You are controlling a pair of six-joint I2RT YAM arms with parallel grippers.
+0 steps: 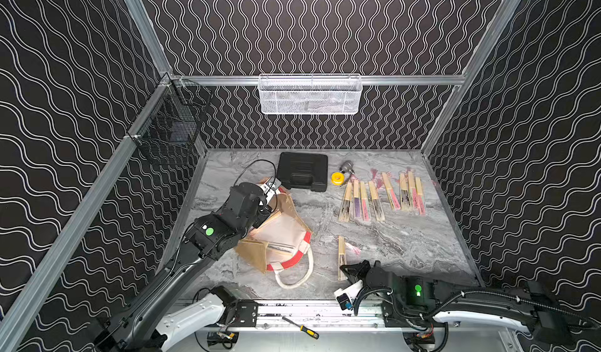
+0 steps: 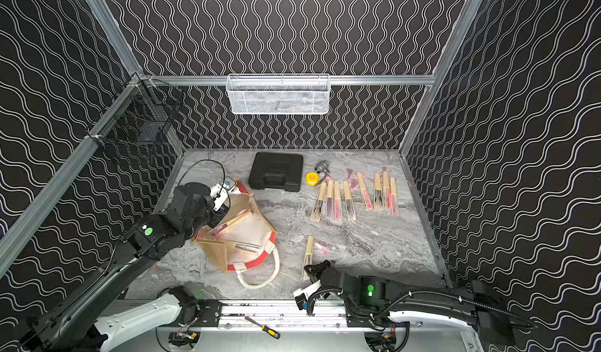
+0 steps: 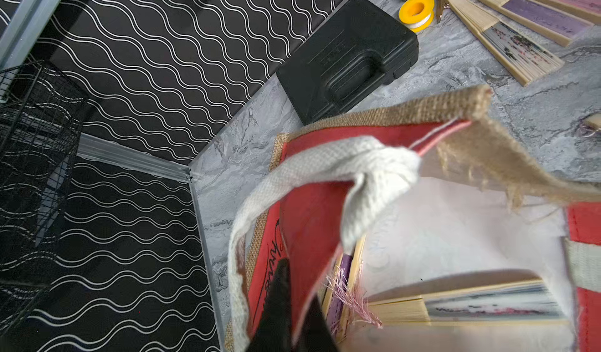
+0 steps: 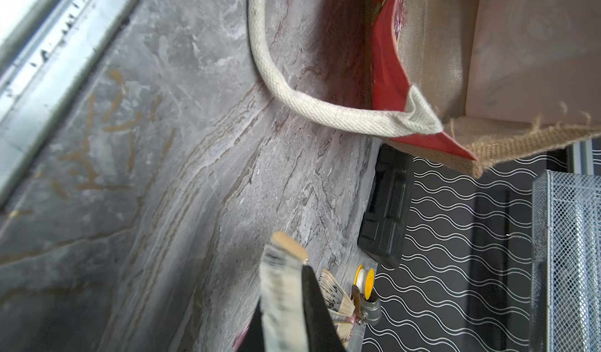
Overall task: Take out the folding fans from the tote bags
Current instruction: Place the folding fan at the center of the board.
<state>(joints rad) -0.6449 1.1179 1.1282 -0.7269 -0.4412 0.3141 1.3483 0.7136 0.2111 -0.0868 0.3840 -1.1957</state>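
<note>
The left gripper pinched the red rim of the tote bag, which sat slumped at the left of the table with its mouth open. Two folding fans lay inside on the white lining. The right gripper was clamped on the near end of one closed fan, just right of the bag's rope handle. The other fans lay in a row at the far right, beside a black case
</note>
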